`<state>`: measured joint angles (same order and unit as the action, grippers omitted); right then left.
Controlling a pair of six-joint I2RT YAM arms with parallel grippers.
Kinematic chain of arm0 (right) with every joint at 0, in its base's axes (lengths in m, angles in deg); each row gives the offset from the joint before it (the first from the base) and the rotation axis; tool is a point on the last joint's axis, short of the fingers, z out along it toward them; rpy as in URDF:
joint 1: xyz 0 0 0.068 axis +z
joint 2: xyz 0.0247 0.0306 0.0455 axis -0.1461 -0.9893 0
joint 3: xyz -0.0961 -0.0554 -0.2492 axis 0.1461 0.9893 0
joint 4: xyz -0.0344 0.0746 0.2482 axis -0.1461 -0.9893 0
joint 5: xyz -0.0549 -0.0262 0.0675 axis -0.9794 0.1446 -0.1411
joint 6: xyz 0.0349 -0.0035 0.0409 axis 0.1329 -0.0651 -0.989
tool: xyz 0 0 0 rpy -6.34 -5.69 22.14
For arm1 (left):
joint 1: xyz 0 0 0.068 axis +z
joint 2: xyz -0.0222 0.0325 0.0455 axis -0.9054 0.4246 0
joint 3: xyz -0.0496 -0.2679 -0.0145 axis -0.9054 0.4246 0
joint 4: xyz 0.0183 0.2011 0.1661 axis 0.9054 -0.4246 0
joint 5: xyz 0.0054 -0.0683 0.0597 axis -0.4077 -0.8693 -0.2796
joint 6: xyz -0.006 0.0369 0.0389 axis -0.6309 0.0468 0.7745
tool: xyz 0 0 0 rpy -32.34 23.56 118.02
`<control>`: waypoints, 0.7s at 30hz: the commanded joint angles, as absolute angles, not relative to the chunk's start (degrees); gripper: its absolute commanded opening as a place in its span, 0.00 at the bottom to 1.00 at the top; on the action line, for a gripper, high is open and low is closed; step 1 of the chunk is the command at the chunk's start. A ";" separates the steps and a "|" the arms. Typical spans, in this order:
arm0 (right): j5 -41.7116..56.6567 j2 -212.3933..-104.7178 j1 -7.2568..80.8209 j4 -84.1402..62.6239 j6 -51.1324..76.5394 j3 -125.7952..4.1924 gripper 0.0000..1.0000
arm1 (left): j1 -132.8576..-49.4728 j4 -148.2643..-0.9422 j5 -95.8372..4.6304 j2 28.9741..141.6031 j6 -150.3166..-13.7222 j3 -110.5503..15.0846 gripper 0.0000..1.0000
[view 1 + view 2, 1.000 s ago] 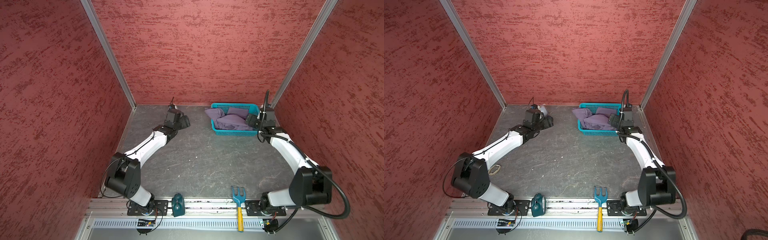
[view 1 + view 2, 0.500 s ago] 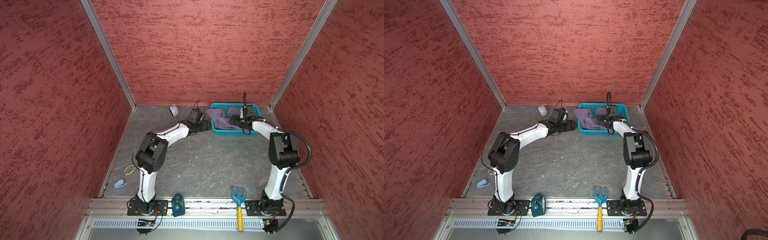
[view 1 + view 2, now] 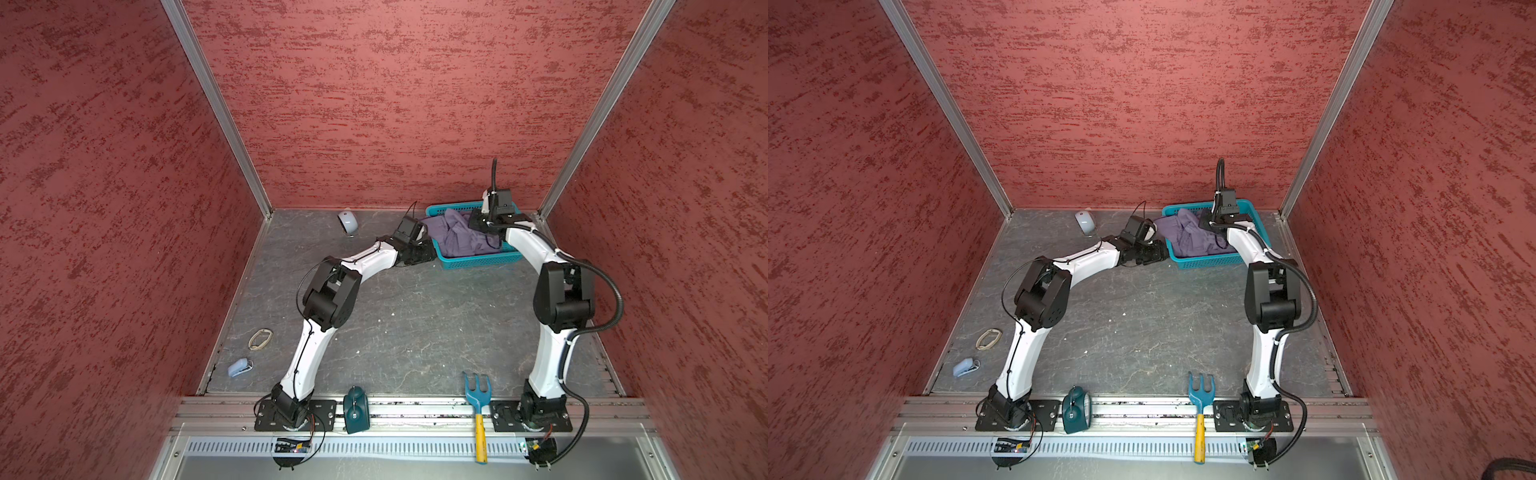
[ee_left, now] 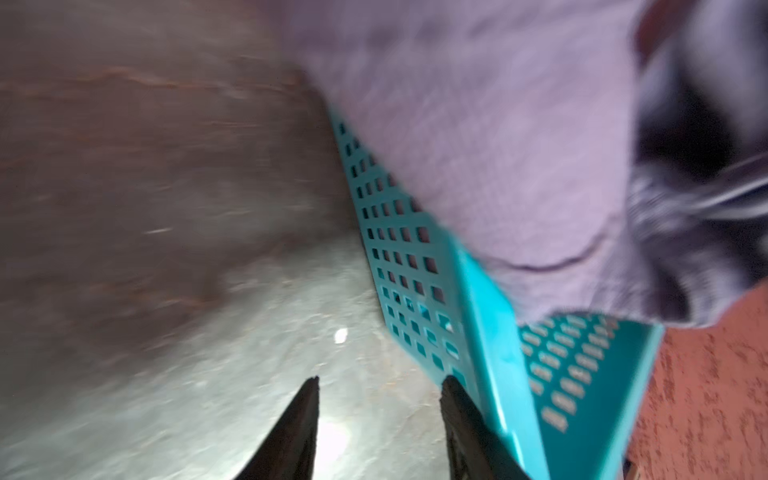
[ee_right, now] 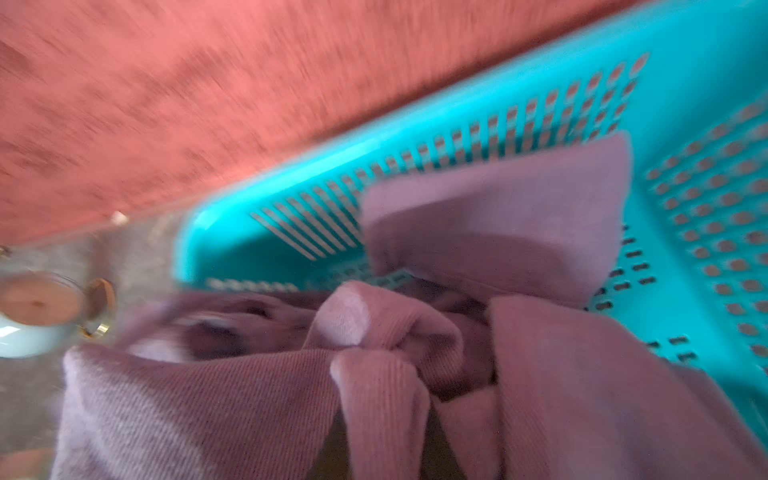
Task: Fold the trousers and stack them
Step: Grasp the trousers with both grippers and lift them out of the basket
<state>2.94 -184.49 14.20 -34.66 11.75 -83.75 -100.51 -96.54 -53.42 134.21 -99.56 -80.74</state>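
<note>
Upper centre, both top views: left gripper (image 3: 428, 253) is seen with tips apart, nothing between, just beside teal basket (image 3: 478, 262) | farther back: trousers (image 3: 457, 241) are heaped inside basket | right gripper (image 3: 476, 224) is held over them, closure cannot be told

Enclosed on three sides by red, rough-textured walls (image 3: 395, 104), joined at aluminium corner posts (image 3: 217, 108). Floored in dark grey mottled matting (image 3: 415, 324). Edged at front by metal rail (image 3: 415, 409). Evenly lit.
</note>
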 commanded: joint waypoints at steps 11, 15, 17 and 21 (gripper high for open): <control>-2.37 -160.86 31.55 -33.27 16.45 -105.93 0.00 | -101.49 -93.93 -50.73 115.19 -97.89 -66.91 0.70; -0.81 -159.37 39.20 -32.35 16.75 -105.77 0.00 | -98.41 -94.26 -47.35 104.32 -99.08 -57.00 0.77; 0.44 -159.82 42.72 -32.31 17.15 -105.21 0.00 | -96.48 -94.88 -45.11 98.96 -100.32 -52.00 0.78; 3.20 -161.22 48.56 -31.87 17.58 -100.78 0.00 | -93.90 -96.79 -38.01 87.09 -102.23 -42.17 0.81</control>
